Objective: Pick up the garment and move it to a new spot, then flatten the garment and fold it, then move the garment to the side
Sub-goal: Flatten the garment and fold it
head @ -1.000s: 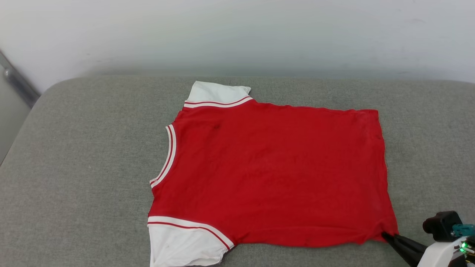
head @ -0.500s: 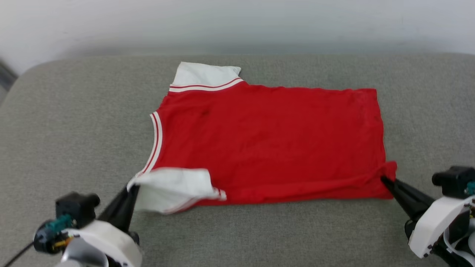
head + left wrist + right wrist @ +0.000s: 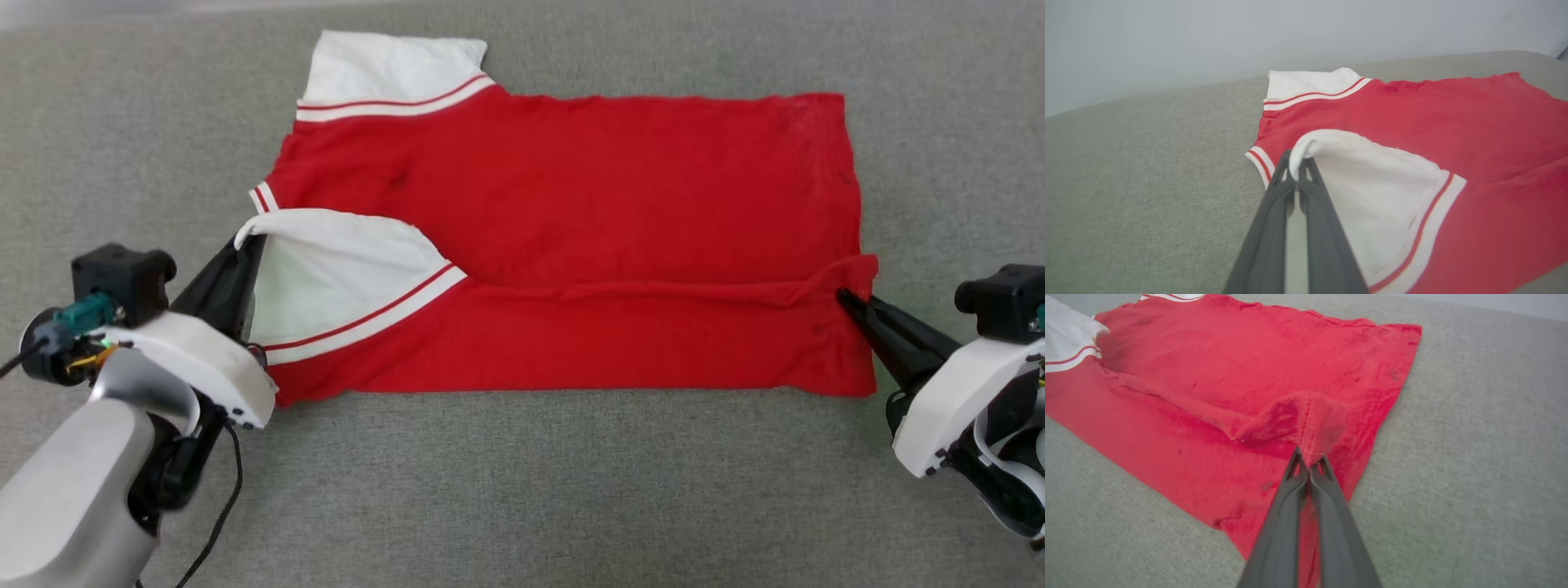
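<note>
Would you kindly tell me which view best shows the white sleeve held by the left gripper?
The left wrist view: the white sleeve sits close and large, its rolled edge pinched in the left gripper. The head view shows it smaller, folded over the red body. The right wrist view catches a corner.

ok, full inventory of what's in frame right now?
garment: 1, red with red-and-white striped trim, spread on the cushion, near edge lifted and doubled back over the body
far sleeve: 1, white, flat at the far left corner
near sleeve: 1, white, turned over onto the red body
cushion: 1, grey fabric, under the garment
wall: 1, pale, behind the cushion
cable: 1, black, hanging by the left arm
left end effector: 1, dark fingers, shut on the near sleeve's edge
right end effector: 1, dark fingers, shut on the garment's hem corner
</note>
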